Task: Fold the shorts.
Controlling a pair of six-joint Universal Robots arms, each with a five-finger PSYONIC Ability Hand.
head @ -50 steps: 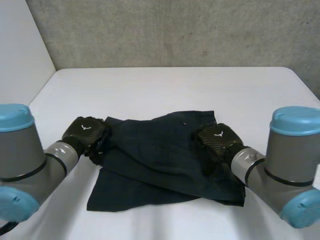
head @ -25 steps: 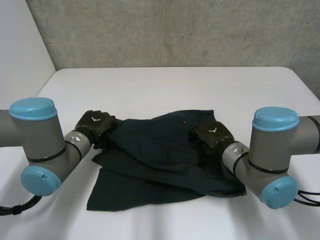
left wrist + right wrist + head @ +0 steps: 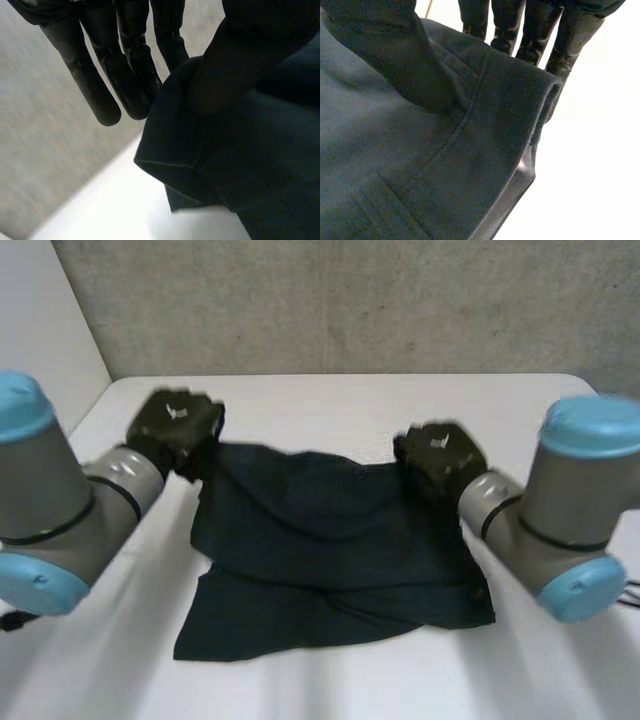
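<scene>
The dark navy shorts [image 3: 330, 540] lie on the white table [image 3: 350, 405], with their far edge raised and the near part still flat. My left hand [image 3: 175, 425] holds the far left corner. In the left wrist view the thumb pinches the cloth [image 3: 250, 165] against the fingers [image 3: 100, 75]. My right hand [image 3: 440, 455] holds the far right corner. In the right wrist view the thumb presses a folded hem of the shorts [image 3: 420, 160] against the fingers [image 3: 535, 30].
A grey concrete wall [image 3: 350, 300] stands behind the table's far edge, and a white panel [image 3: 40, 340] closes the left side. Bare tabletop lies beyond the shorts and along the near edge [image 3: 330, 690].
Both hands have closed on the far corners of the shorts and moved up and away from me, pulling the far edge up and stretching it between them.
</scene>
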